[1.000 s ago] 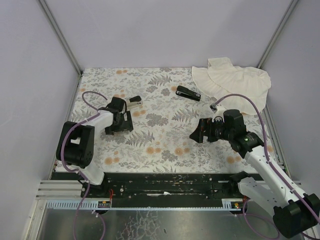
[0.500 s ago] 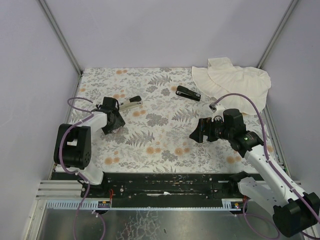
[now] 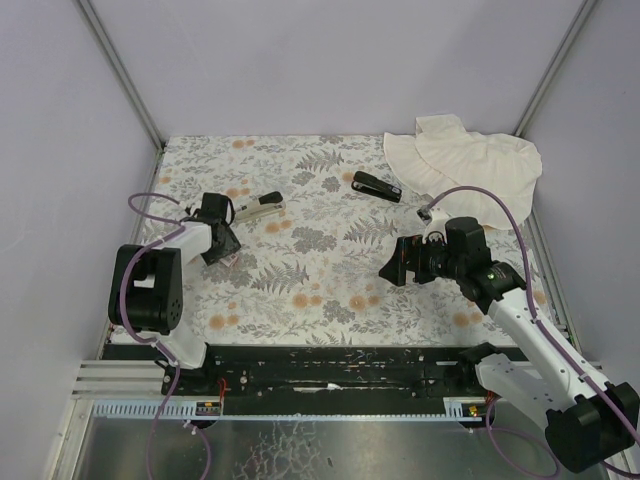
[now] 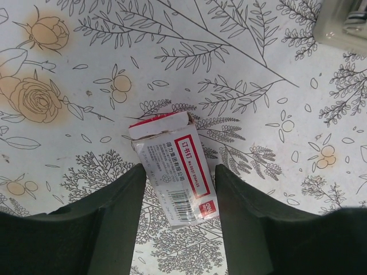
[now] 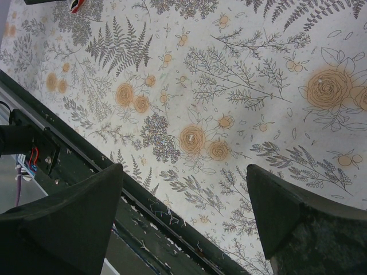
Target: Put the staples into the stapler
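Observation:
The staples are in a small white box with a pink-red label [image 4: 172, 172], lying flat and skewed on the floral table [image 4: 258, 69]. My left gripper [image 4: 179, 169] is down over it, one finger against each long side. From above, this gripper [image 3: 222, 250] sits at the table's left, near a small silver and black stapler [image 3: 260, 206]; its grey corner [image 4: 344, 23] shows in the left wrist view. A second, black stapler [image 3: 377, 186] lies farther back by the cloth. My right gripper [image 3: 395, 262] hovers right of centre, open and empty [image 5: 183, 169].
A crumpled white cloth [image 3: 465, 160] covers the back right corner. White walls close in the table on three sides. The black rail [image 5: 172, 229] with wire scraps runs along the near edge below my right gripper.
My left gripper has shifted left, away from the silver stapler, and its jaws have narrowed around the staple box. The right arm has hardly moved.

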Controlling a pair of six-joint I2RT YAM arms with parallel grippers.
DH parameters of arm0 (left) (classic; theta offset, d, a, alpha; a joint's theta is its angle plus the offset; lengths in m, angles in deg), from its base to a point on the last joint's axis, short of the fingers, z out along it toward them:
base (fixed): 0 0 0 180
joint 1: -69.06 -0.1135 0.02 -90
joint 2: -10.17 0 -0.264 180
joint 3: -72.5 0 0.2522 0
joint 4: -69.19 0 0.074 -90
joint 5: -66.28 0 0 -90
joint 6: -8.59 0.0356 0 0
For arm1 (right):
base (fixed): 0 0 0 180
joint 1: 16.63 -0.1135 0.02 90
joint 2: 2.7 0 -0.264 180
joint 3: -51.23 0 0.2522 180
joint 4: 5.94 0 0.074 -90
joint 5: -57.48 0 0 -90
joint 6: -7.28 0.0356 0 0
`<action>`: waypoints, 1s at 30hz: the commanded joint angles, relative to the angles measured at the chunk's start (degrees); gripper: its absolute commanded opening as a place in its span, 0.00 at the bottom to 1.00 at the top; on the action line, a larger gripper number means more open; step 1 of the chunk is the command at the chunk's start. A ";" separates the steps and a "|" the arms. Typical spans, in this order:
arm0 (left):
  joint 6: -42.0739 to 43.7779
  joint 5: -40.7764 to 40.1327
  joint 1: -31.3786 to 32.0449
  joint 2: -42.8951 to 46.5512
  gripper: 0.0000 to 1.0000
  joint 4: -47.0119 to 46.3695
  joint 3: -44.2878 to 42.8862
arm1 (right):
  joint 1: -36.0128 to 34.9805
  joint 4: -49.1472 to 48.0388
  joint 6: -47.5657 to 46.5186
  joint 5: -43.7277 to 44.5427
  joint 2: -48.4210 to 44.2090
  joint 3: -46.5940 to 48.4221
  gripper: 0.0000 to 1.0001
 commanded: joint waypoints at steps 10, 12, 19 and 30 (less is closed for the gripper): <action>9.58 7.45 18.34 -1.78 0.48 -2.49 0.48 | -0.11 -1.51 -0.81 -3.83 0.28 2.59 0.94; 12.92 9.46 24.90 -0.98 0.47 -3.36 0.59 | -0.07 -1.55 -0.77 -3.75 0.10 2.14 0.94; 21.14 9.28 38.32 -0.47 0.62 -0.87 -3.38 | -0.12 -2.66 1.05 -3.87 0.48 0.74 0.94; 15.59 -5.55 39.73 2.78 0.73 4.48 -0.54 | -0.09 -6.29 4.42 -1.12 6.46 -0.66 0.80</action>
